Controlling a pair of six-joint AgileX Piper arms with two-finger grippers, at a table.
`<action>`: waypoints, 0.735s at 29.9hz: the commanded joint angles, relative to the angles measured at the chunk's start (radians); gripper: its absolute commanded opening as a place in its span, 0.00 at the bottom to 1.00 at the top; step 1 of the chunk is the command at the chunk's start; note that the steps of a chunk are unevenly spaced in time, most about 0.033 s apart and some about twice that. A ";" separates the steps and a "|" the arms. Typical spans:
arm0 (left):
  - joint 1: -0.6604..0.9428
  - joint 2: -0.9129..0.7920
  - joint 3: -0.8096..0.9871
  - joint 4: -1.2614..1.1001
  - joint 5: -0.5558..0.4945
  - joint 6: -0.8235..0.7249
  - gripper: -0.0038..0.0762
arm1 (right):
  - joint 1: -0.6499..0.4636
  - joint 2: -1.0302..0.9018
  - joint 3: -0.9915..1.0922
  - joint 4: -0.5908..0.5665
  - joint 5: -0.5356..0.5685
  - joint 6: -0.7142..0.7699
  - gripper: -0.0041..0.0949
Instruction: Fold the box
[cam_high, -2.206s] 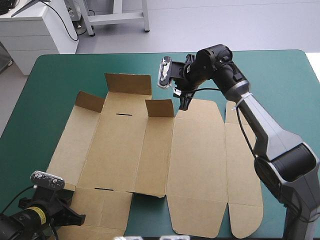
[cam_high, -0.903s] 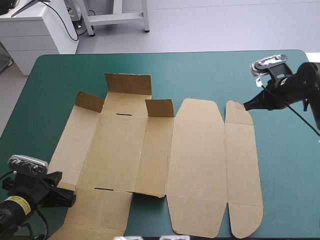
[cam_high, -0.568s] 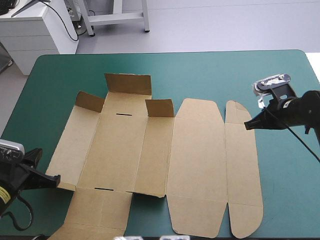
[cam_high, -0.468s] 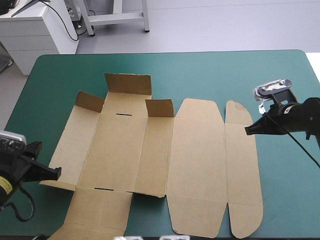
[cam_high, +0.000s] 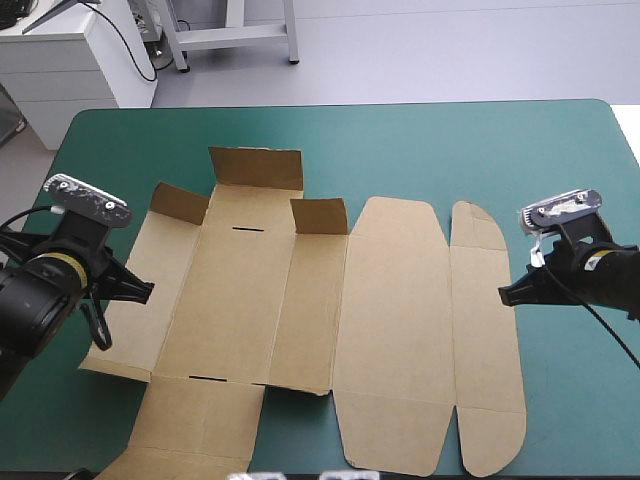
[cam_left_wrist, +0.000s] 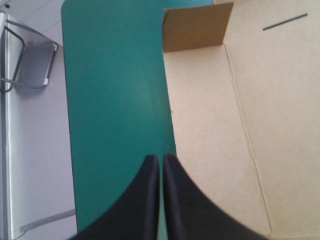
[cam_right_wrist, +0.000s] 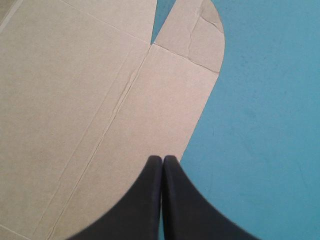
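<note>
While the box (cam_high: 320, 330) lies mostly flat on the table (cam_high: 400, 140), the left pincer (cam_high: 148, 291) and right pincer (cam_high: 503, 296), each pressed together at its side edges, might shove it askew rather than lift a panel.

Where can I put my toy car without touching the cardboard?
The widest bare teal-green cover lies between the box and the table's right edge. The near-right corner is bare too. Box and left jaws crowd the left and near edges.

Bright even light, soft shadows beneath the box (cam_high: 390, 330)
</note>
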 joint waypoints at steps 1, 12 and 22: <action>0.003 0.056 -0.084 -0.003 0.004 0.048 0.07 | -0.006 -0.053 0.000 0.003 -0.051 -0.002 0.02; 0.309 0.202 -0.139 -0.540 -0.050 0.369 0.07 | -0.006 -0.084 0.036 0.005 -0.060 -0.002 0.02; 0.747 0.275 -0.135 -0.832 0.050 0.597 0.07 | -0.006 -0.084 0.036 0.007 -0.075 -0.002 0.02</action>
